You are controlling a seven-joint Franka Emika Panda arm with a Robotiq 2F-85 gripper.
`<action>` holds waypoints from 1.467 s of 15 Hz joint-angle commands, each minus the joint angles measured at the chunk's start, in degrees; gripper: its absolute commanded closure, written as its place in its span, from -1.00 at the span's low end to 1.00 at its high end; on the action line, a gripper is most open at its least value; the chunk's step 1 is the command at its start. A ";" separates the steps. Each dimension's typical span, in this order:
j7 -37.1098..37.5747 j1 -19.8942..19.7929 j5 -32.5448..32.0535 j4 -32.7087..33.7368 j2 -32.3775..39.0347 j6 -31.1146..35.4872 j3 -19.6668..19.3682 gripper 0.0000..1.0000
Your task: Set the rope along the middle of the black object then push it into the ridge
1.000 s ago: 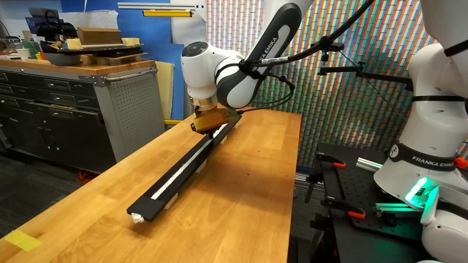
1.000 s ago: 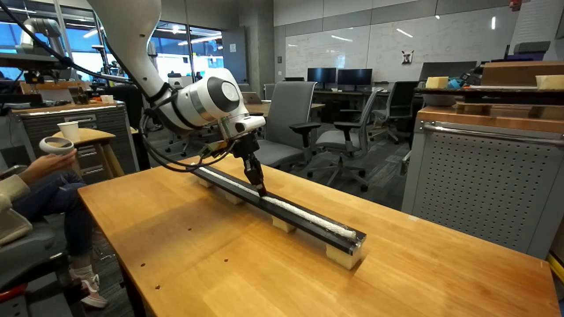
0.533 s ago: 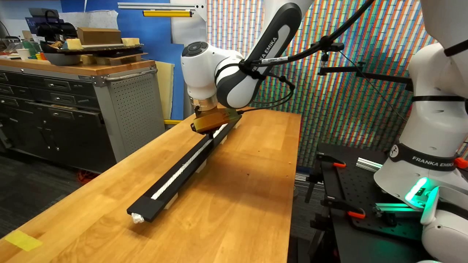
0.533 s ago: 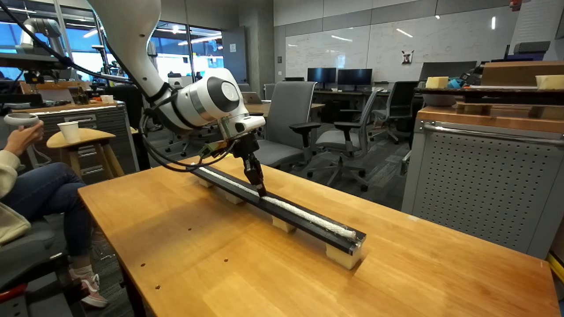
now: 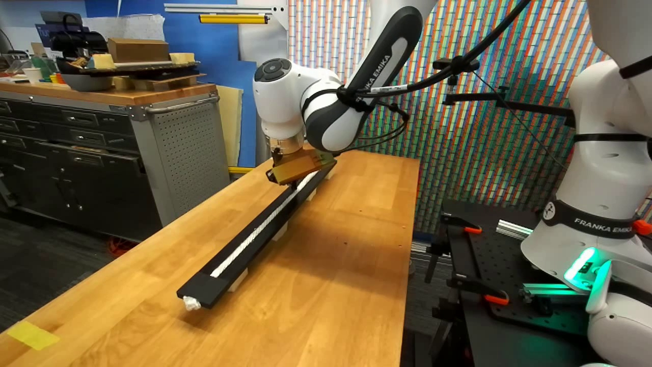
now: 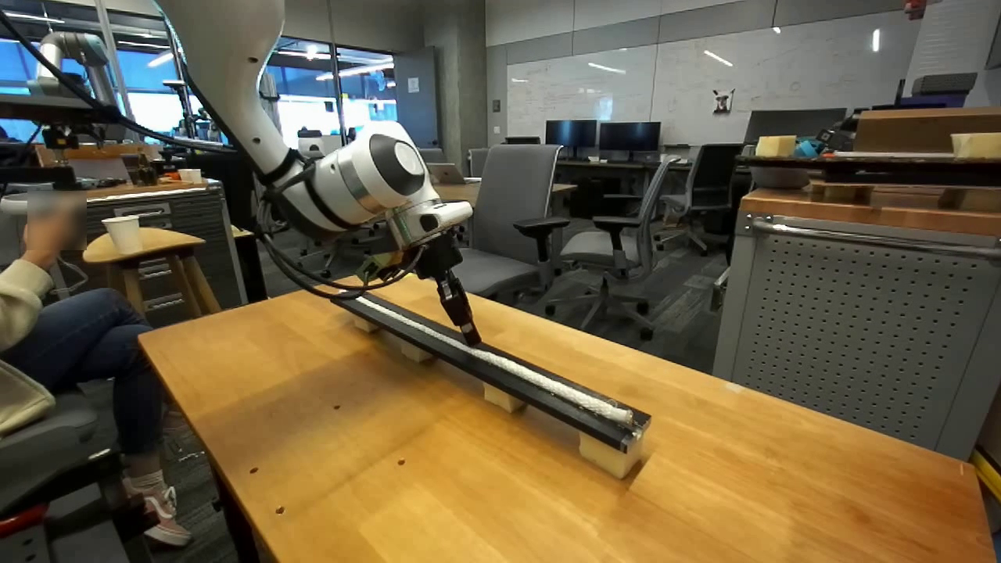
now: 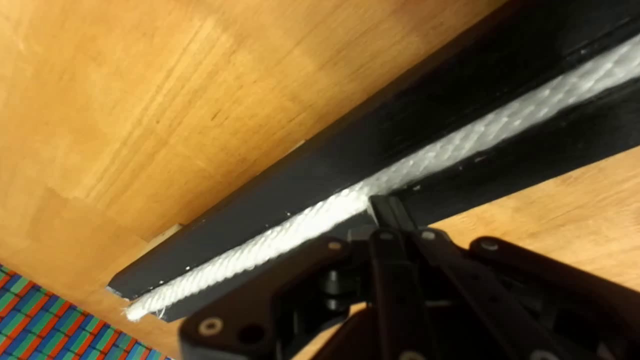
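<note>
Above the wooden table (image 6: 469,469), the rope (image 7: 350,201) is laid lengthwise along the middle of the black rail (image 7: 320,172); the gripper (image 7: 387,202), jaws pressed together, is set at the rope's edge, touch unclear.

It's bright white for the braided rope (image 7: 345,201), black for the bar (image 7: 350,155), black too on the tool (image 6: 471,339), honey-brown grain across the worktop (image 5: 331,285), with the backdrop (image 5: 458,153) chequered red, green and blue!
</note>
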 commanded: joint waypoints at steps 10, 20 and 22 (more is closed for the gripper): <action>-19.33 -6.99 2.54 -0.39 -1.80 -0.92 3.39 0.99; -29.87 -6.93 11.77 2.06 -4.36 -4.66 2.68 0.99; -30.18 -6.94 12.17 3.72 -3.16 -6.12 2.52 0.99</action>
